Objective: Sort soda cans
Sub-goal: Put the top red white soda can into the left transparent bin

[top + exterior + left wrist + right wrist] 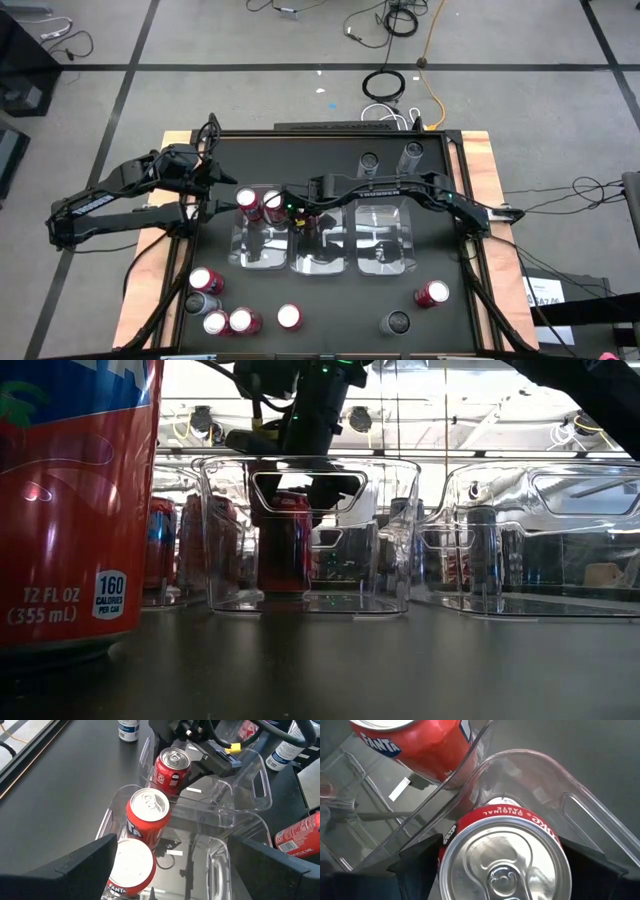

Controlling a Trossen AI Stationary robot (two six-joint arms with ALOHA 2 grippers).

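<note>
A: Soda cans [240,320], glossy red cylinders with silver tops, cluster at the table's near left; where are the sorted ones?

B: Two red cans [147,817] stand upright in the left clear bin [262,250], a smooth rectangular plastic tub. One red Coca-Cola can [502,857] stands in the middle bin [320,255].

A: And the arms?

B: The left gripper [205,180] hovers just left of the left bin, its jaws spread wide and empty. The right arm reaches leftward across the bins; the right gripper [305,215] points down over the Coca-Cola can, dark fingers [420,862] apart on either side of it.

A: Farther right?

B: A red can [432,293] stands near right, two grey cans [412,152] stand at the far edge.
</note>
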